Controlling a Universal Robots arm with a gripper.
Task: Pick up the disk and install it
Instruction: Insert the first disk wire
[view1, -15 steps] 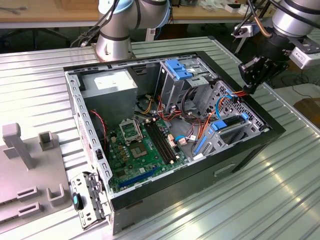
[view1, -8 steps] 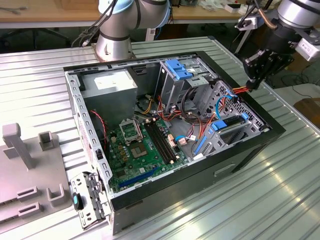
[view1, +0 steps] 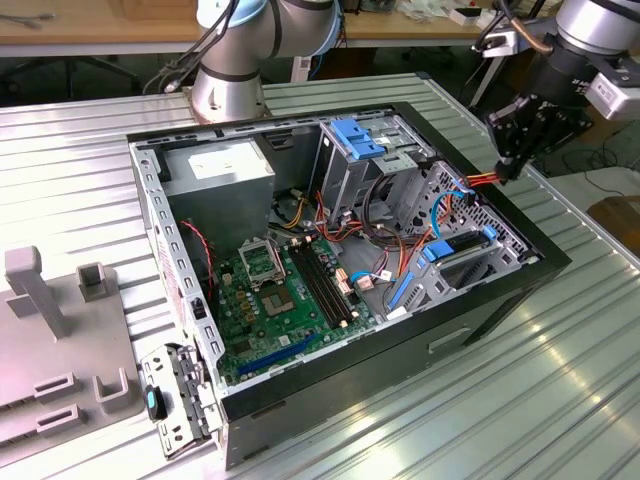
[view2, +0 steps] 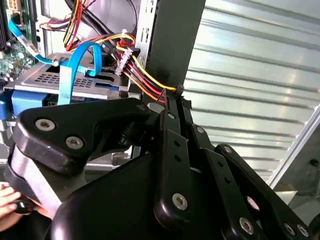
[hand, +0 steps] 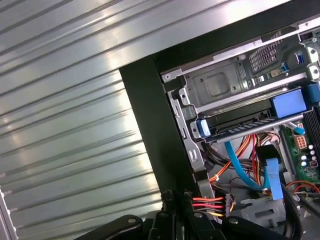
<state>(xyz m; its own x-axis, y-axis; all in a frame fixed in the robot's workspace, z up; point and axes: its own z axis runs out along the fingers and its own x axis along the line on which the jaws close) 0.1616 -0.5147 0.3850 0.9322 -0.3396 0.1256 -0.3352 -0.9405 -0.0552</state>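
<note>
- Worktop (view1: 540, 400): silvery metal, ribbed in long parallel stripes.
- Computer case (view1: 400, 345): black outside, bare grey metal inside.
- Circuit board (view1: 262, 312): green, crossed by black slots.
- Disk (hand: 235, 121): dark grey-black, edged in bright blue.
- Wires (view2: 145, 82): red, yellow, orange and black strands.
- Flat cable (view2: 66, 79): light blue.
- End effector (view2: 173, 96): matt black, dotted with silver screw heads.
- Stand (view1: 40, 290) at the exterior view's left: plain grey.

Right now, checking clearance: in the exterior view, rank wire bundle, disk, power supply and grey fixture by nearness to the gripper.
1. Wire bundle, at the gripper.
2. Disk, in drive bay.
3. Power supply, far corner.
4. Grey fixture, exterior view's left.
</note>
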